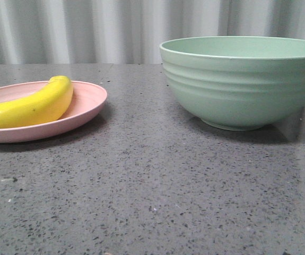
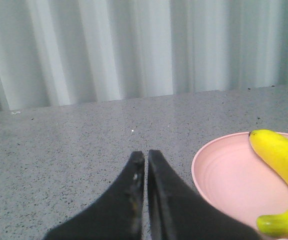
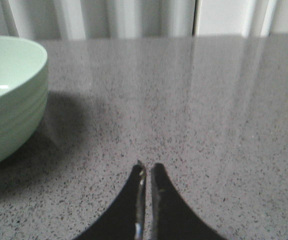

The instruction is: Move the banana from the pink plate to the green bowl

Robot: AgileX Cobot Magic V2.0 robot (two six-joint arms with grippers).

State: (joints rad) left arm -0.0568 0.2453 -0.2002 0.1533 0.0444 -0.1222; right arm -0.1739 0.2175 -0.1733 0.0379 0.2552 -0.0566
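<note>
Front view: banana (image 1: 33, 105) is lying on the pink plate (image 1: 88, 103) at left of frame, green bowl (image 1: 242, 79) sitting at right on the grey table (image 1: 152, 196) (well apart). Left wrist view: left gripper (image 2: 146, 156) is showing fingers pressed together, holding nothing, plate beside it. Right wrist view: right gripper (image 3: 147, 167) is likewise closed and empty, bowl at left edge.

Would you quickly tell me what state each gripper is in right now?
Left gripper: closed, holding nothing; the banana lies on the pink plate.
Right gripper: closed, holding nothing, beside the green bowl.
</note>
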